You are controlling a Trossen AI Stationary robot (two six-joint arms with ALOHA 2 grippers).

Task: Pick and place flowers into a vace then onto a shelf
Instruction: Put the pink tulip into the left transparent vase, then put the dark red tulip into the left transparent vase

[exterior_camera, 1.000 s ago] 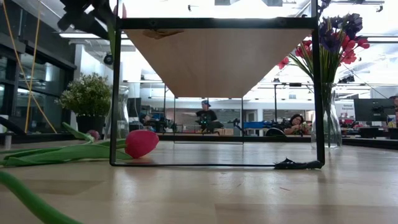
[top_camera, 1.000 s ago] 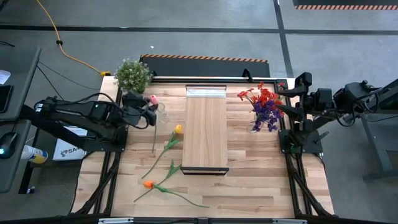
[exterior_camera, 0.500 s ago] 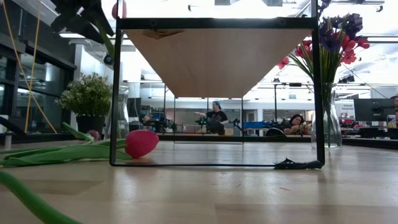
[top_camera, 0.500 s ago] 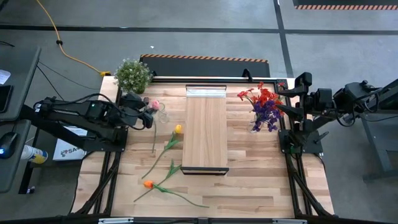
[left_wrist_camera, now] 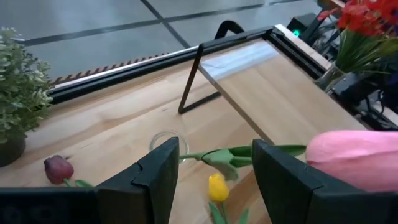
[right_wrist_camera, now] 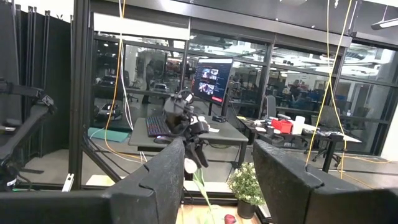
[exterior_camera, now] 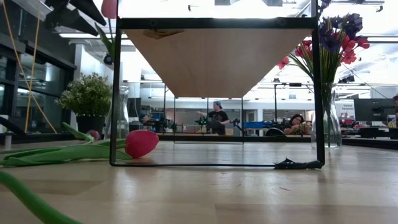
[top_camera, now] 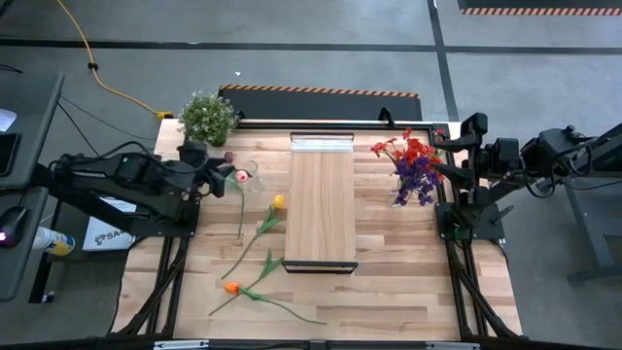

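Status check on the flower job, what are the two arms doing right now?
Left gripper part open beside pink flower, now in the glass vase. Right gripper parked at the table's right edge by the filled vase. Shelf bare.

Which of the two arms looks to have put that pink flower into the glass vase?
The left one, I'd say. Its gripper has already released the pink flower into the glass vase. The right gripper waits past the filled vase, across the shelf.
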